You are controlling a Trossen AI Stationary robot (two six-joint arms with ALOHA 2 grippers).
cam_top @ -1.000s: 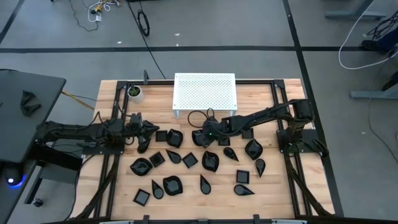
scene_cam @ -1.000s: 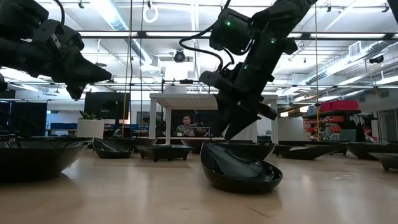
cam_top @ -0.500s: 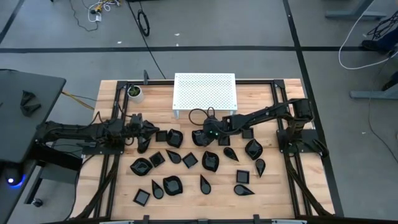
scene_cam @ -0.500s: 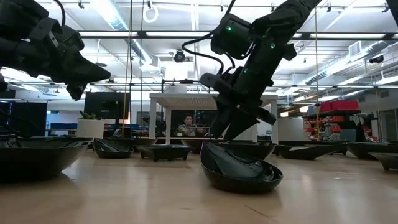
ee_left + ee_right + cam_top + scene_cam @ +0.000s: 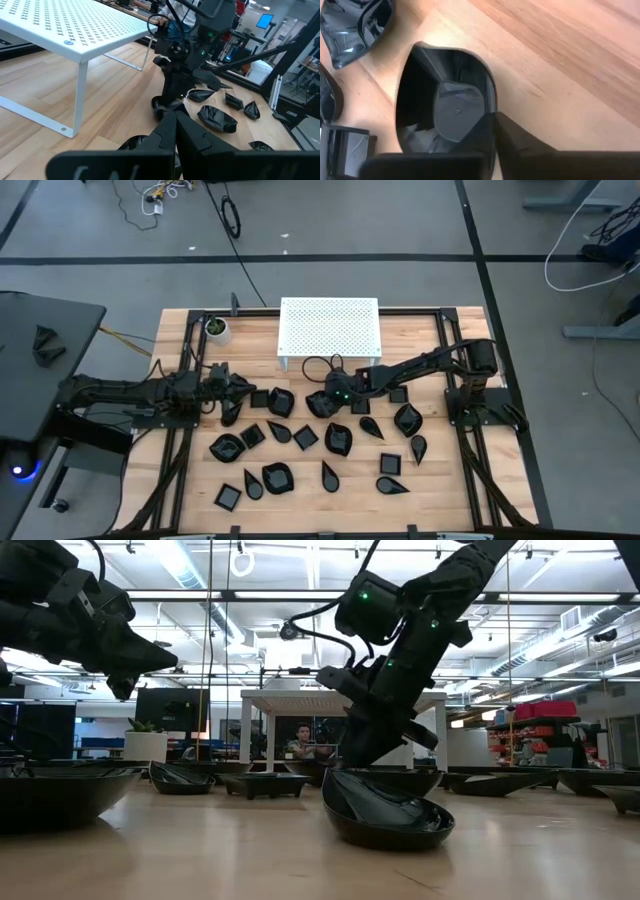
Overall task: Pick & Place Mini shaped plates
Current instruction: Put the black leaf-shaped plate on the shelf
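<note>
- The right gripper (image 5: 325, 402) is low over a shell-shaped plate (image 5: 445, 112) near the middle of the surface (image 5: 440, 480), just in front of the white perforated stand (image 5: 330, 330). In the right wrist view 1 dark finger lies against the plate's rim on the outside. The other finger is on the inside, and the jaws are nearly shut, but I cannot tell whether they have closed on the rim.
- Risk 1: the plate is glossy and its wall slopes, so a pinch on the thin rim could slide off, and the plate would tip or skid across the wood instead of lifting.
- Risk 2: other black plates (image 5: 340, 438) lie close by, 1 shell-shaped dish (image 5: 355, 27) nearly touching and a square one (image 5: 342, 150) just beside it. A finger pushing down outside the rim could nudge these or wedge between them.
- Risk 3: the left gripper (image 5: 238, 388) hangs above the surface near the left group of plates, not far from the right arm. Its fingers (image 5: 187, 137) look pressed together with nothing between them. If both arms move toward the centre, they could cross paths.
- The rest of the plates sit scattered over the front half of the surface, none yet moved to a clear destination.
</note>
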